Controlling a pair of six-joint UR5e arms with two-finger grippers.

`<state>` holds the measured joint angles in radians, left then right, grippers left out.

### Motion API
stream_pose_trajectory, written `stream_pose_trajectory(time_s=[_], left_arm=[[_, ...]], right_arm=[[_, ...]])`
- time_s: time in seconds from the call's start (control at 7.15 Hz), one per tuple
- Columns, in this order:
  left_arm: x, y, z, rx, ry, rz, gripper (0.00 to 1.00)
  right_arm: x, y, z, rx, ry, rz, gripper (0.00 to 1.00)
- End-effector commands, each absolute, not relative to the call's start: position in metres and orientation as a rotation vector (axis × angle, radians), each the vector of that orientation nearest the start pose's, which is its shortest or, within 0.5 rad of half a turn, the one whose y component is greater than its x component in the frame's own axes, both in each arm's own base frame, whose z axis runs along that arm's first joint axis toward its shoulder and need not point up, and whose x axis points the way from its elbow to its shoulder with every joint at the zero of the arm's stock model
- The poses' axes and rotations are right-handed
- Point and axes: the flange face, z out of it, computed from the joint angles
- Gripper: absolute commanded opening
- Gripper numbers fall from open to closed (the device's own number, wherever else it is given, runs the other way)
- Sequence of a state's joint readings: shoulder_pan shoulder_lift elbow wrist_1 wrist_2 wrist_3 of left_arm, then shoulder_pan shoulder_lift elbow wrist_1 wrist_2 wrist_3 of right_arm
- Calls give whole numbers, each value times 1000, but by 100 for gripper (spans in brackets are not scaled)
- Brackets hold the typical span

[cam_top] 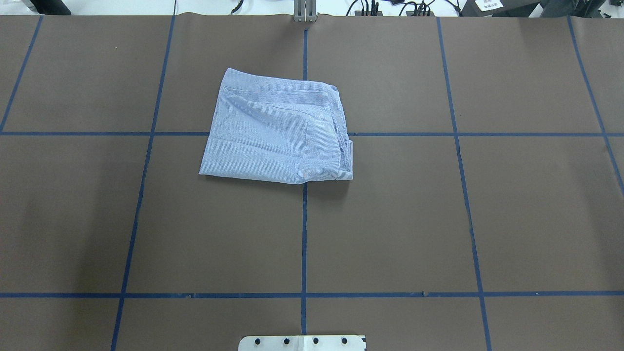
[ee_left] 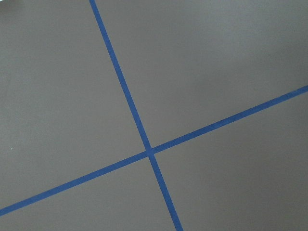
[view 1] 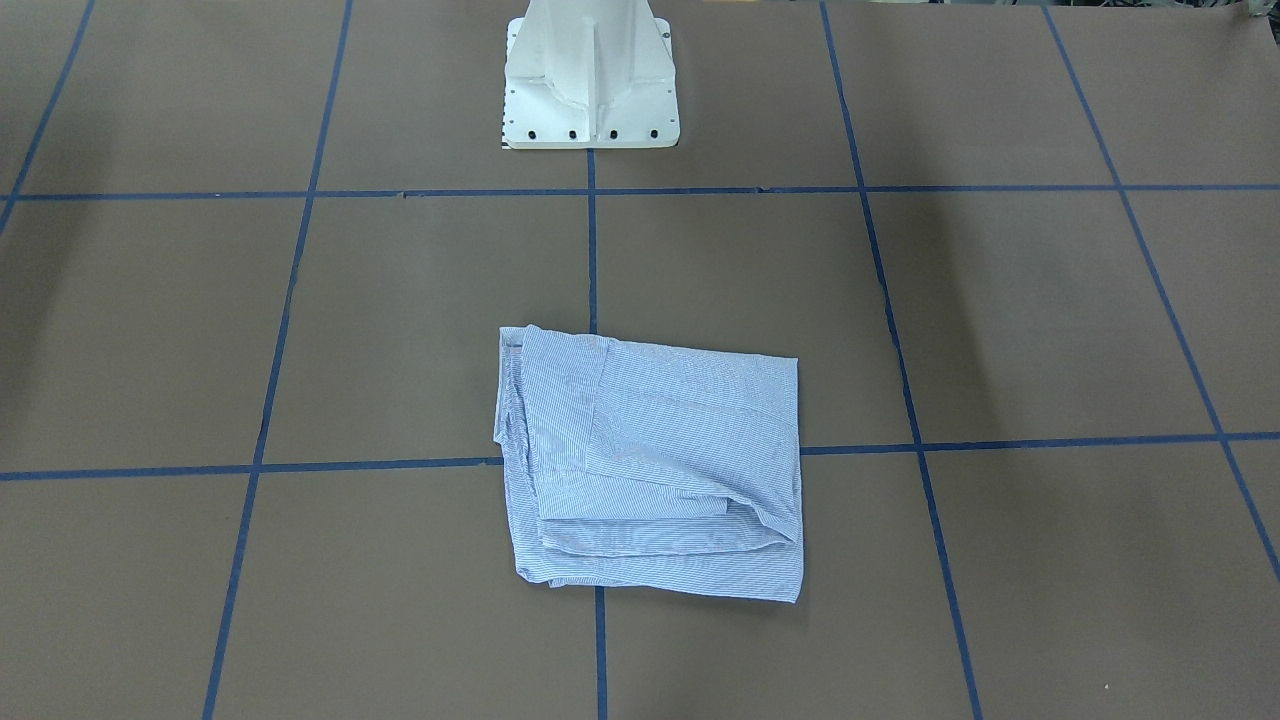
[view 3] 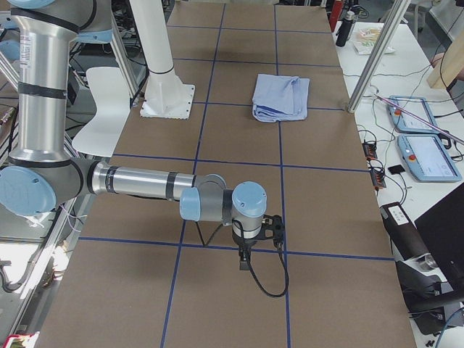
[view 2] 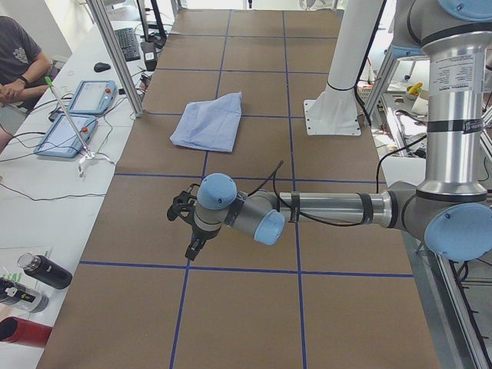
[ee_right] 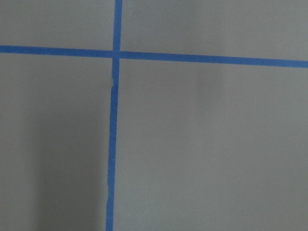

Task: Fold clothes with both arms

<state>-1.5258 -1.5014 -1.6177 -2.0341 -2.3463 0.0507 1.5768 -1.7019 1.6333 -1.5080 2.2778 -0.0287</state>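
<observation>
We judge the folded light blue-and-white striped fabric shirt (cam_top: 278,129), lying at the centre of the brown gridded desk (cam_top: 438,219), to be light and limp, so we would grip it at the stacked corners. The left end effector (view 2: 184,221) and the right end effector (view 3: 261,230) hang well apart from it, and we cannot tell how far either is open.

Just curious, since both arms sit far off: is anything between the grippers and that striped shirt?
Nothing visible. Only bare table with blue tape lines lies between the shirt and the left gripper or the right gripper.

I see my left arm (view 2: 330,207) stretched out over the bench (view 2: 246,315), its claw (view 2: 192,246) well apart from the folded shirt (view 2: 207,123) beyond; grip unreadable from here.
</observation>
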Motion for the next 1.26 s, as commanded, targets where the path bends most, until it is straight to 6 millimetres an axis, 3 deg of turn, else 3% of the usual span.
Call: stream_pose_trajectory(time_s=[0.0,0.14,0.42,0.7,0.84,0.98,1.12], left_arm=[[-41,-482,627,402,763,255,100],[-41,-482,628,399,764,252,100],[-42,-483,621,393,770,247,100],[-41,-485,597,320,777,220,100],[-42,-478,578,324,778,220,100],[-43,-454,569,322,778,219,100],[-43,-450,571,319,780,220,100]], right_arm=[[71,-432,703,-27,-712,-1,100],[71,-438,697,-19,-712,-3,100],[71,-471,664,-74,-720,18,100],[70,-467,659,-65,-726,16,100],[68,-464,656,-62,-743,14,100],[68,-464,652,-54,-744,11,100],[68,-457,648,-51,-744,10,100]])
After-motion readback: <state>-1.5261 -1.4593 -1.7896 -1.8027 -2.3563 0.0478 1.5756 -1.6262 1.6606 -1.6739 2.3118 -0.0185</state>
